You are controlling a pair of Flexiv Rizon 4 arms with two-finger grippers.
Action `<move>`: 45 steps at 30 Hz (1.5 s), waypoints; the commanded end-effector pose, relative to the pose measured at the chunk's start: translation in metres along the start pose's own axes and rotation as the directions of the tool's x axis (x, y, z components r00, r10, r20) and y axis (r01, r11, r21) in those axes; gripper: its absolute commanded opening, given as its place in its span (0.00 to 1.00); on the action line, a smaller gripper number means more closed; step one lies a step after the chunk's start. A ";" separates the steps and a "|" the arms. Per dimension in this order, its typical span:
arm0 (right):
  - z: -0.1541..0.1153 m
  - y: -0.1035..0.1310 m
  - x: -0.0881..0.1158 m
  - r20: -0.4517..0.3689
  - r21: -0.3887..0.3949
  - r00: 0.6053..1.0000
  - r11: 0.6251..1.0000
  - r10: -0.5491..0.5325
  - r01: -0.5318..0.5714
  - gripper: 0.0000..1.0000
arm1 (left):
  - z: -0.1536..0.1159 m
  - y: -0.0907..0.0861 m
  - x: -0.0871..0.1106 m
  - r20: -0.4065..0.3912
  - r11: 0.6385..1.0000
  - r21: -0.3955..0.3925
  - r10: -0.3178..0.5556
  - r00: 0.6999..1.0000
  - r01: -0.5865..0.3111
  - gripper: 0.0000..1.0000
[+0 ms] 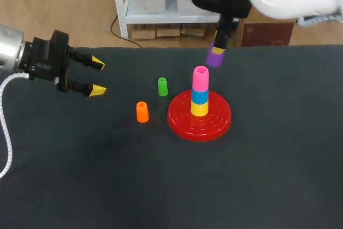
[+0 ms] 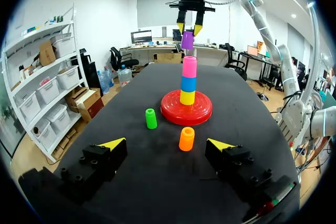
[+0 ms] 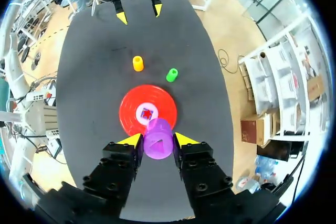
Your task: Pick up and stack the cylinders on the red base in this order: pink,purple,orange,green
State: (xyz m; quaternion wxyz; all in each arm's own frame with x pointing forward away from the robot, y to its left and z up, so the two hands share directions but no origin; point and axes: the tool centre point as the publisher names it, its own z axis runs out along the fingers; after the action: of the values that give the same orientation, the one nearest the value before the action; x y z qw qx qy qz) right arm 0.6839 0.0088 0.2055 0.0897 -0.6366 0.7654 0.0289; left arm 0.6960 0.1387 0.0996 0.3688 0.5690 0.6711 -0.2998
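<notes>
Dark cloth desk (image 1: 161,186), arms entering from both sides. Red base (image 1: 179,119) sits right of centre in the head view, carrying an upright column of three cylinders: yellow cylinder (image 1: 199,108) at the bottom, blue cylinder (image 1: 200,96) on it, pink cylinder (image 1: 200,78) on top. Right claw (image 3: 157,141) hangs above the column, pointing down, both yellow tips pressed against the sides of the purple cylinder (image 1: 215,57), which is pinched between them. Purple piece is in the air, clear of the pink top with a gap showing in the left wrist view; from the right wrist view it sits a little off the column's centre, overlapping the base's edge nearest the claw. Orange cylinder (image 1: 142,112) stands upright on the cloth just beside the base, on the left arm's side. Green cylinder (image 1: 162,86) stands upright near it, further toward the far edge, apart from both orange piece and base. Left claw (image 1: 97,76) is well away from these, above the desk's left part, fingers spread wide, nothing between them, pointing toward the orange and green pieces.
</notes>
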 end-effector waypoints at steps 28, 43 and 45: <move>0.036 0.018 -0.027 -0.100 -0.167 0.993 0.985 -0.055 0.037 0.00 | -0.001 0.000 0.001 0.002 1.000 0.000 0.002 1.000 -0.002 1.00; 0.047 0.027 -0.013 -0.100 -0.142 0.995 0.989 0.023 -0.037 0.46 | -0.001 0.000 0.001 0.002 1.000 0.000 0.002 1.000 -0.002 1.00; 0.036 0.022 -0.019 -0.083 -0.110 0.996 0.994 0.016 -0.025 1.00 | -0.001 0.000 0.001 0.002 1.000 0.000 0.002 1.000 -0.002 1.00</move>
State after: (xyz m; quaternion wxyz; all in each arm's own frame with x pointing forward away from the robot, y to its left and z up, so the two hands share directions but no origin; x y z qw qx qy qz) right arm 0.6769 0.0384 0.1719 0.0027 -0.6321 0.7727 0.0574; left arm 0.6960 0.1387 0.0996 0.3688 0.5690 0.6711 -0.2998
